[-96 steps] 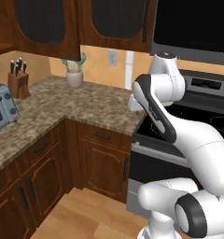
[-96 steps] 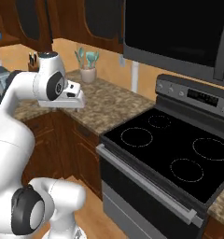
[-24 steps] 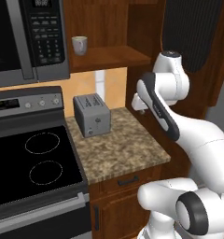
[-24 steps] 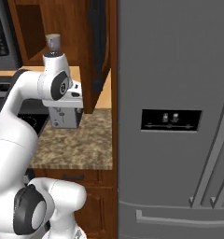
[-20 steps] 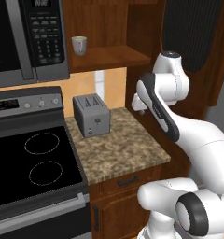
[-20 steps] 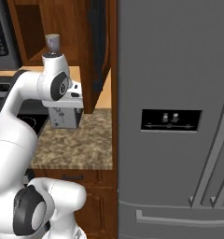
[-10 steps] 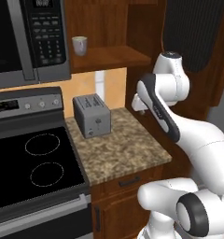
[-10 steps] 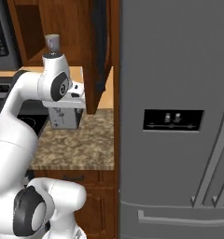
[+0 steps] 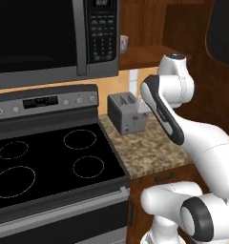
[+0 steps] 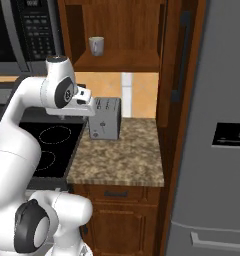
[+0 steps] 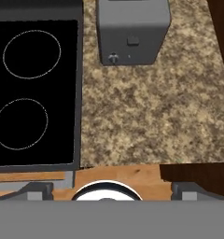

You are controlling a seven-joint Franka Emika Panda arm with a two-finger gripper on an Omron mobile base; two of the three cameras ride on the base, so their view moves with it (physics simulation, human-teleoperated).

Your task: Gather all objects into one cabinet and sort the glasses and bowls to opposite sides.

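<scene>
A pale greyish-white cup [image 10: 96, 45] [image 9: 123, 44], one of the glasses, stands on the lower shelf of the open reddish-brown cabinet [image 10: 123, 62] [image 9: 152, 49], at its left side. The cabinet door [image 10: 168, 65] [image 9: 224, 33] is swung wide, its black bar handle [image 10: 181, 55] facing out. My gripper [image 11: 112, 190] points down over the speckled counter [image 11: 146, 121] near its front edge, open, with nothing between its fingertips [image 11: 38, 189]. The bowls are out of view.
A grey toaster [image 10: 104, 125] [image 9: 127, 112] [image 11: 132, 31] sits on the counter below the cabinet. A black stovetop [image 9: 49, 162] [image 11: 34, 84] lies to the left under a microwave [image 9: 49, 38]. A tall grey fridge [image 10: 217, 130] stands right of the counter.
Both base views have shifted: the base has moved, bringing more of the stove and microwave into view and the toaster further right. The arm keeps its pose and the gripper stays open.
</scene>
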